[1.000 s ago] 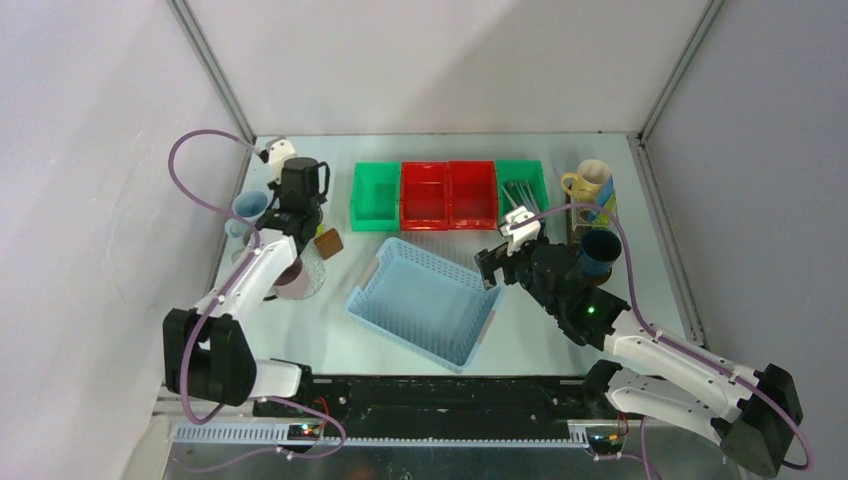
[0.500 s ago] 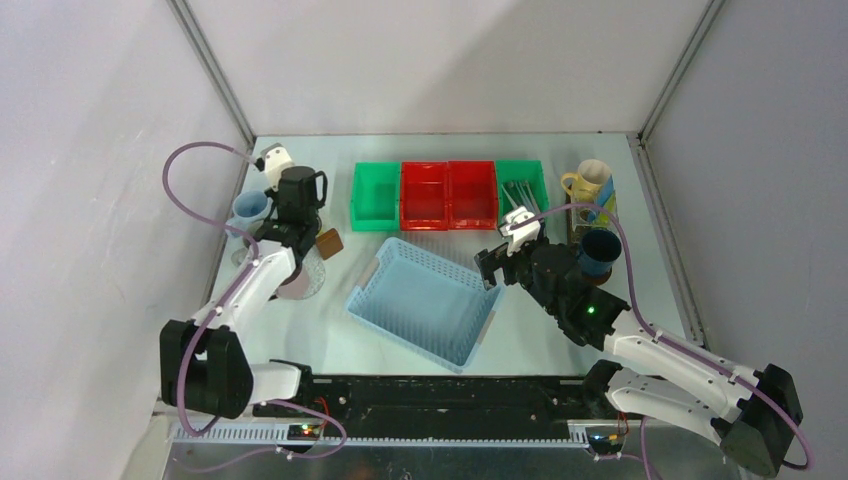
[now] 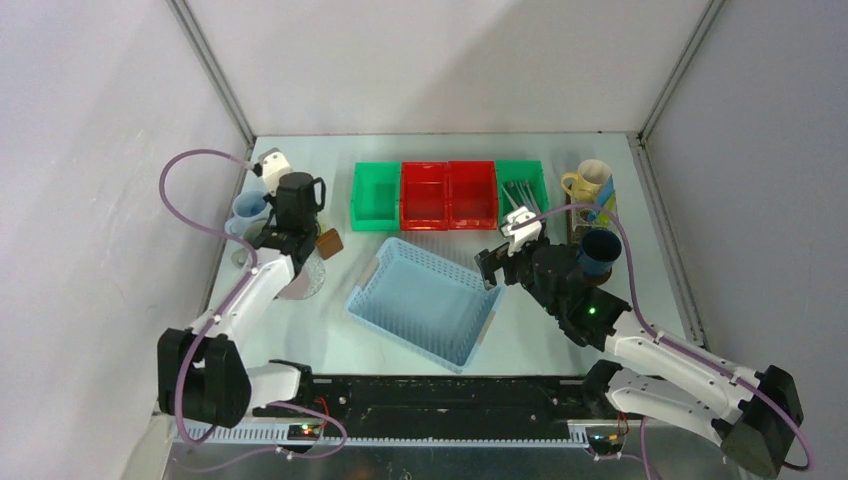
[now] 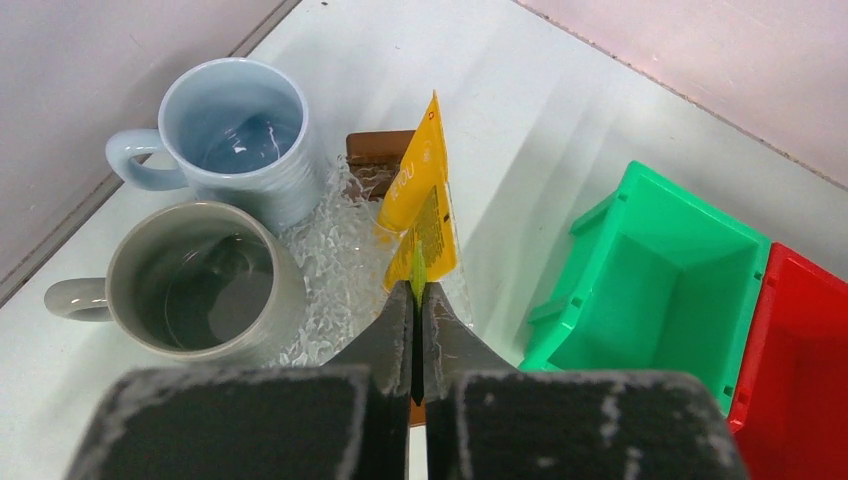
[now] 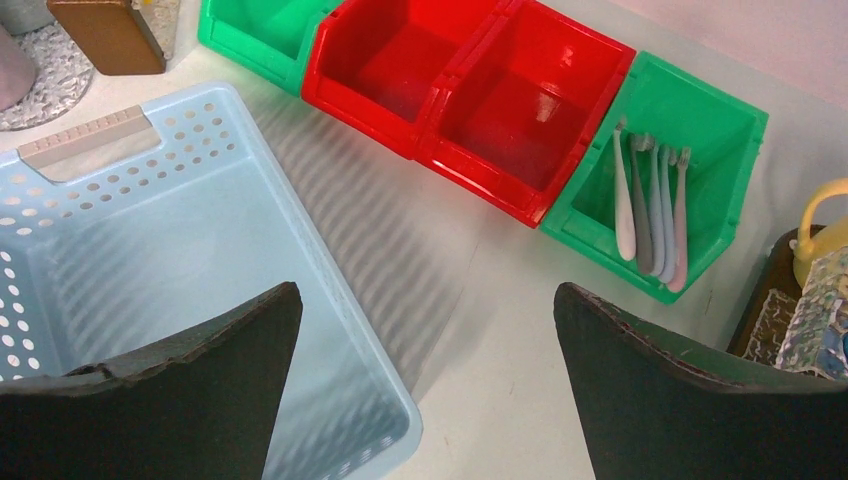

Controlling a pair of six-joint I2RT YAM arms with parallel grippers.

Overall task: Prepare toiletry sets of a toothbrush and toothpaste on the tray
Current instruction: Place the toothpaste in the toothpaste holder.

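**Left claw bringing toothpaste to the mugs**

The left claw (image 4: 412, 300) is clamping shut on a green toothpaste tube (image 4: 422, 205). It is drifting slightly leftward, so the tube is hanging just beside the pale blue mug (image 4: 235, 130) and grey mug (image 4: 205, 280). The right claw (image 5: 425, 300) is staying wide open and empty over the blue basket (image 5: 150, 200). The green bin (image 4: 660, 270) is bounding the right side.

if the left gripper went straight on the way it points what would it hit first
Probably the crinkled clear mat over the brown tray, beside the pale blue mug; the green tube pinched in the left gripper would touch it first. Depth is unclear.
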